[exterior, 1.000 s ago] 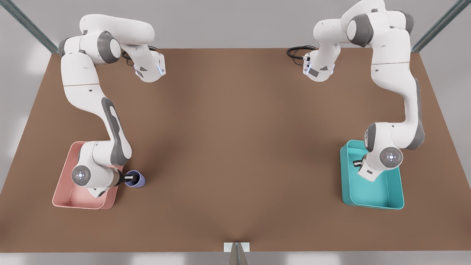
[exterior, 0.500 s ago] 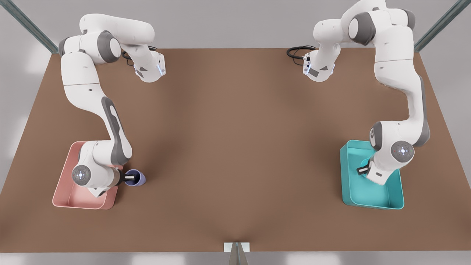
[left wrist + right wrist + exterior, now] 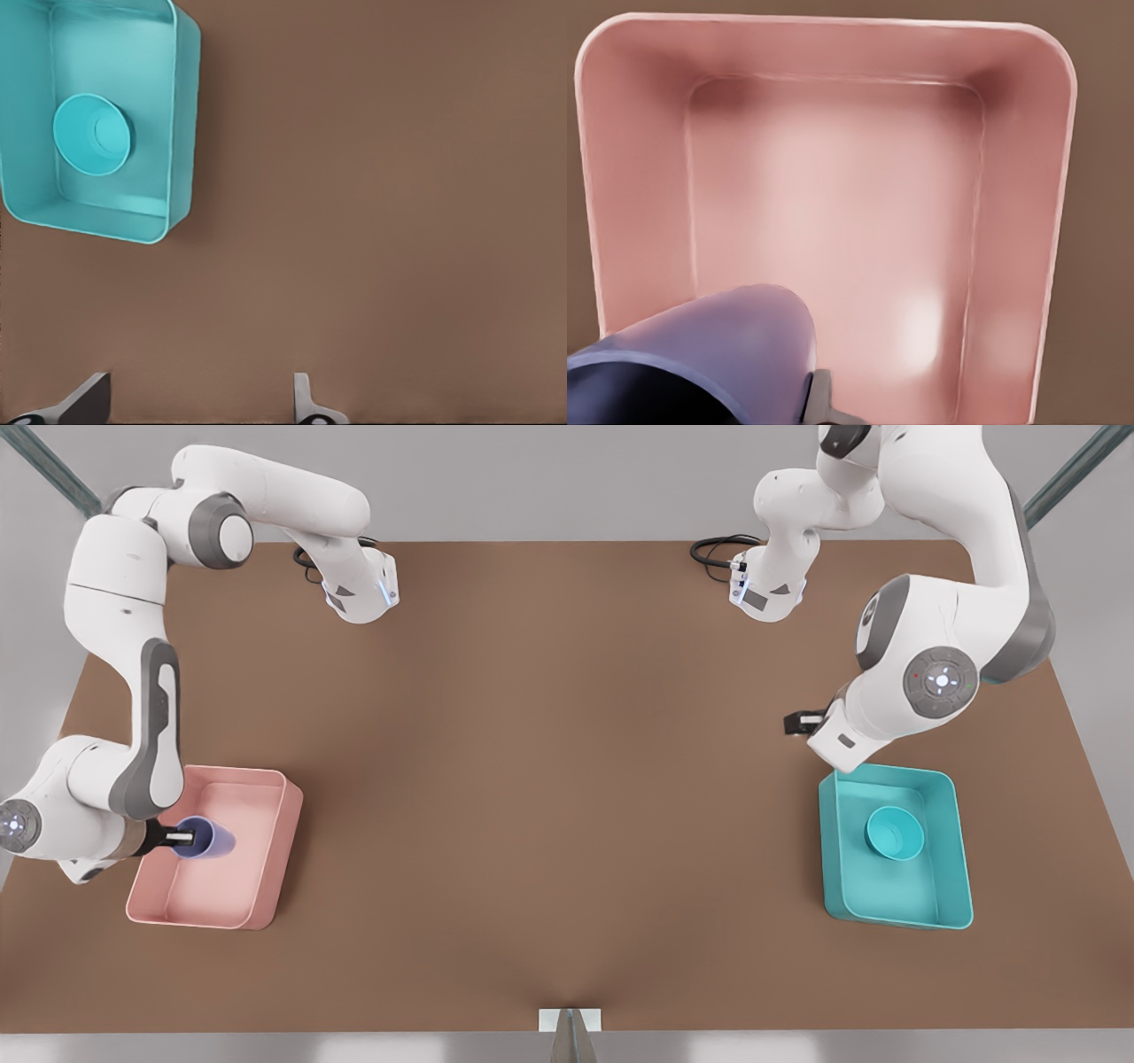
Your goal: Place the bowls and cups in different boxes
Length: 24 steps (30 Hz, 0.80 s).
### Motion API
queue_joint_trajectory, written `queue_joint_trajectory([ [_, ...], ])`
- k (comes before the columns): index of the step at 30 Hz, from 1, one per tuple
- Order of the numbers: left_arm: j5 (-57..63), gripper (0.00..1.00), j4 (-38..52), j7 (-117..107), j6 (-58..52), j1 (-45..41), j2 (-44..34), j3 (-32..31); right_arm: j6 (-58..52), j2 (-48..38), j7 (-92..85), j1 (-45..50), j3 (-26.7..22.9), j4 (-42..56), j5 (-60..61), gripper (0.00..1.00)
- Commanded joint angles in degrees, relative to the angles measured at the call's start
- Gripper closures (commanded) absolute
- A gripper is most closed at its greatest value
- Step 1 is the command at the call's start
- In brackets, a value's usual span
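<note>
Inside pink box (image 3: 266, 850), right pincer (image 3: 182, 837) grips cup (image 3: 208, 840).

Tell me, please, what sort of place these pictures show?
Probably a simulated tabletop test cell: two white Franka arms on a plain brown table, a pink box and a teal box, against bare grey walls with metal frame struts.

Bowl (image 3: 895, 833) in teal box (image 3: 960, 850)

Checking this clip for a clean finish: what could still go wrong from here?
The cup hangs tilted in the right gripper near the pink box wall; released like this it may tip over or bounce off the wall. The bowl rests in the teal box; the open left gripper is beside that box, little risk.
</note>
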Motion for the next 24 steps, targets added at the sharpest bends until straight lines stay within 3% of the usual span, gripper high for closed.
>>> queue_joint_trajectory([
  [1,0.14,0.0,0.03,-1.17,-6.54,-0.01,-0.05,-0.1,4.98,1.75,-12.9,-0.2,-0.02,0.08,-0.31,0.79],
  [7,0.31,0.0,0.03,-1.08,-6.45,0.43,0.04,-0.01,8.32,4.21,-12.73,-0.2,0.07,-0.1,-0.22,0.79],
  [8,0.4,0.0,0.03,-1.08,-6.36,0.52,0.3,-0.01,8.32,4.21,-12.46,-0.12,0.07,-0.19,-0.31,0.53],
  [9,0.4,0.0,0.03,-1.08,-6.36,0.52,0.3,-0.01,8.32,4.38,-12.29,-0.03,0.07,-0.27,-0.31,0.35],
  [10,0.4,0.0,0.03,-1.08,-6.36,0.52,0.39,-0.01,8.32,4.73,-12.11,-0.03,0.07,-0.45,-0.05,0.04],
  [11,0.4,0.0,0.03,-1.08,-6.36,0.87,0.39,-0.01,8.41,4.82,-12.11,-0.12,0.07,-0.45,-0.05,0.0],
  [19,0.58,0.0,-0.14,-1.08,-6.19,1.31,0.74,0.07,6.83,3.16,-12.02,0.06,0.59,-0.36,0.39,0.0],
  [24,0.66,0.0,0.03,-1.08,-6.19,1.31,0.65,0.16,-20.41,-15.91,-2.8,0.85,4.81,-0.27,1.36,0.0],
])
